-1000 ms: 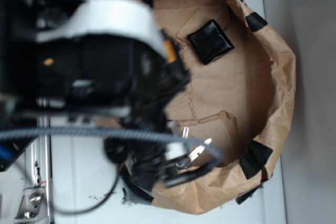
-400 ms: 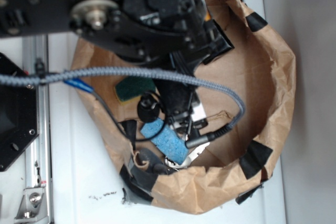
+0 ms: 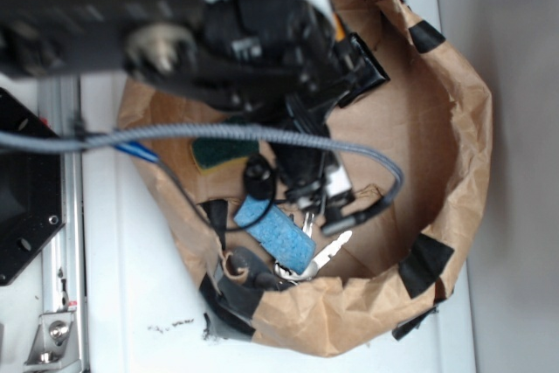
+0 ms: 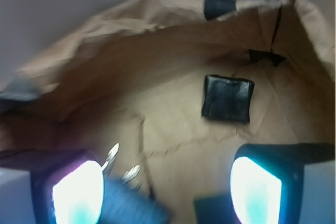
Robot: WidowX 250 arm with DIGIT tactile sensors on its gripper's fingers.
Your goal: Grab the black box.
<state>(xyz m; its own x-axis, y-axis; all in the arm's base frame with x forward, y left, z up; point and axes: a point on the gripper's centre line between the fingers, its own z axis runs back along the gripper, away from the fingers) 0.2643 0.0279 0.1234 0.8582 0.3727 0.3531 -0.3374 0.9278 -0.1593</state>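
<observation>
Paper-walled basin (image 4: pixel 157 19) with black box (image 4: pixel 228 98), blue sponge (image 3: pixel 272 234), green pad (image 3: pixel 218 151) inside; gripper (image 4: pixel 168 184) spread wide, empty.

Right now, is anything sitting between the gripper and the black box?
Nothing visible does. In the wrist view the black box lies alone on bare brown paper ahead of the open gripper. The blue sponge and keys sit near the fingertips, off the straight path.
</observation>
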